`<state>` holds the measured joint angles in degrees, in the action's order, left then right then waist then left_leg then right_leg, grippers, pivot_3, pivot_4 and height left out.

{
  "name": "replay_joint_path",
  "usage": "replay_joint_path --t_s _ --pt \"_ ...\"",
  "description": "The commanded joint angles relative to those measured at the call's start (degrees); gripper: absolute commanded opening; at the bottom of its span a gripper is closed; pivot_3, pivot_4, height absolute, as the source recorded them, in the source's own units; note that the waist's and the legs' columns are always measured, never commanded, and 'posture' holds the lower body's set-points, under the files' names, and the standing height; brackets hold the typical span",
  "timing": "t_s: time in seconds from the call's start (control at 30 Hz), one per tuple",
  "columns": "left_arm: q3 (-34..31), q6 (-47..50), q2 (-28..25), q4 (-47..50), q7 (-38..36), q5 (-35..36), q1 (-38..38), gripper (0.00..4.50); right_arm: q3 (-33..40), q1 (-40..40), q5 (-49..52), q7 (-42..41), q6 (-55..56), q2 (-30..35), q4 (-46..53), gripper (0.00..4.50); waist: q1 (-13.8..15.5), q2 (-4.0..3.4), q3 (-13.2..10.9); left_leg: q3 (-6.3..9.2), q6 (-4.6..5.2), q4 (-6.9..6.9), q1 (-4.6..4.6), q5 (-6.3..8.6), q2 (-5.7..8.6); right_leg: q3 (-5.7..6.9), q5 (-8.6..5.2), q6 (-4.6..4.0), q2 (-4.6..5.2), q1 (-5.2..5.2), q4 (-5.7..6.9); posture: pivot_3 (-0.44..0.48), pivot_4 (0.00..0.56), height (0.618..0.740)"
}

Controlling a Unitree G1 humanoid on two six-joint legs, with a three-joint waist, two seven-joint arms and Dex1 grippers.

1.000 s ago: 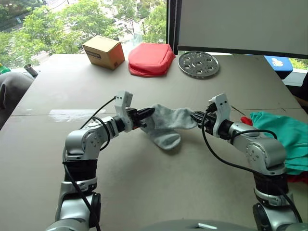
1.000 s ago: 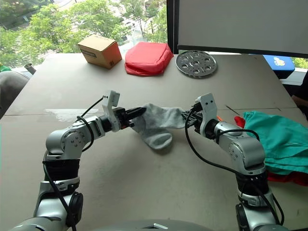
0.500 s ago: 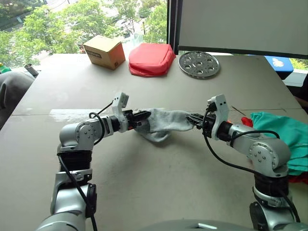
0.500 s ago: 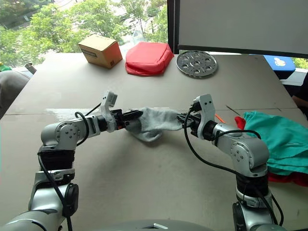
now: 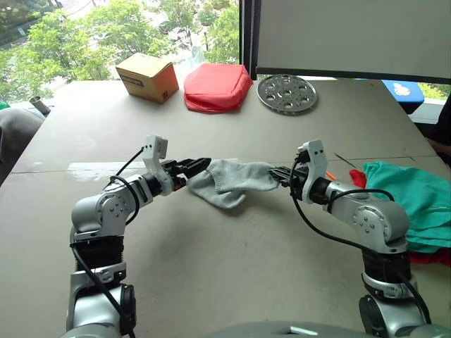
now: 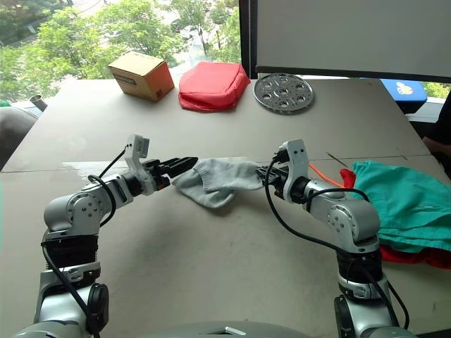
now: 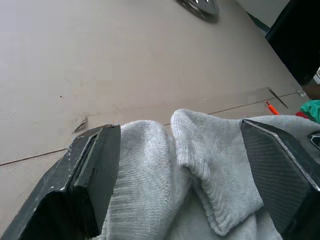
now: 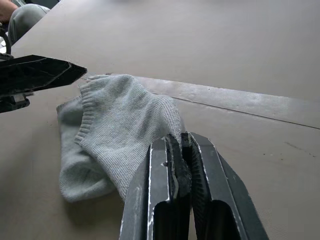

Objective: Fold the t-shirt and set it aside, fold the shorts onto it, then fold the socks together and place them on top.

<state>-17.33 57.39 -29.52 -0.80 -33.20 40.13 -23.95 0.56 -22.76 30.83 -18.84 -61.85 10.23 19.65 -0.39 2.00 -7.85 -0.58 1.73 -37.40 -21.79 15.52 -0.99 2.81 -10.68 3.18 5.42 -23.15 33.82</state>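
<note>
The grey socks (image 5: 229,183) lie bunched on the table between my two grippers. My left gripper (image 5: 197,165) is open at their left end. In the left wrist view its fingers (image 7: 95,170) stand wide apart with the ribbed cuffs (image 7: 200,150) between them. My right gripper (image 5: 280,172) is shut on the socks' right end, and the right wrist view shows fabric pinched between its closed fingers (image 8: 165,170). The teal shorts (image 5: 416,201) are heaped at the table's right edge. The red t-shirt (image 6: 416,255) lies under them, showing along their edges.
Along the far edge stand a cardboard box (image 5: 146,76), a red padded pouch (image 5: 217,86) and a perforated metal disc (image 5: 287,93). A blue object (image 5: 403,90) sits at the far right. Grey cloth (image 5: 14,130) shows at the table's left edge.
My left gripper has opened and let go of the socks' left end. The socks have sunk and now lie flatter on the table. My right gripper keeps its hold.
</note>
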Motion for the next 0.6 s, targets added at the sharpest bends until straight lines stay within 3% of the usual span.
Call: replay_joint_path --t_s 0.03,0.13,0.27,0.47,0.6 --pt "-1.4 3.3 -0.6 5.7 -1.0 4.5 1.4 4.42 -0.2 -1.3 0.6 -0.4 1.7 -0.2 0.5 0.00 0.0 -0.01 0.0 0.02 0.00 0.00 0.00 0.00 0.00 0.00 0.00 0.00 0.00 0.00 0.01 0.000 0.150 0.739" --pt "0.3 3.1 1.3 7.9 0.1 4.7 2.3 4.42 -0.4 -1.3 0.4 -0.5 1.9 -0.1 0.2 0.00 0.0 -0.04 0.0 0.03 0.00 0.00 0.01 0.00 0.00 0.00 0.00 0.01 0.00 0.00 0.01 0.000 0.150 0.739" --pt "5.1 -2.9 3.3 3.8 3.6 -2.7 -0.1 4.42 -0.6 -1.1 0.4 -0.3 2.1 0.0 0.2 0.00 0.1 0.00 0.0 0.04 0.00 0.00 0.00 0.00 0.02 -0.02 -0.01 -0.02 -0.01 0.01 0.00 0.000 0.150 0.739" --pt "7.7 -7.9 4.0 0.7 1.3 -5.4 -1.3 4.42 -1.1 -0.7 0.3 -0.1 2.1 0.1 0.7 0.00 -0.1 -0.01 0.0 0.03 0.00 0.01 0.00 0.00 0.03 -0.07 -0.01 -0.02 -0.06 0.00 0.00 0.000 0.150 0.739" --pt "7.3 -8.5 4.0 1.0 0.5 -4.8 -1.4 3.25 -1.1 -0.6 0.4 0.1 2.0 0.1 0.9 0.00 0.0 0.00 0.0 0.03 0.00 0.00 0.00 0.00 0.03 -0.10 -0.01 -0.03 -0.05 0.00 0.00 0.000 0.150 0.739"
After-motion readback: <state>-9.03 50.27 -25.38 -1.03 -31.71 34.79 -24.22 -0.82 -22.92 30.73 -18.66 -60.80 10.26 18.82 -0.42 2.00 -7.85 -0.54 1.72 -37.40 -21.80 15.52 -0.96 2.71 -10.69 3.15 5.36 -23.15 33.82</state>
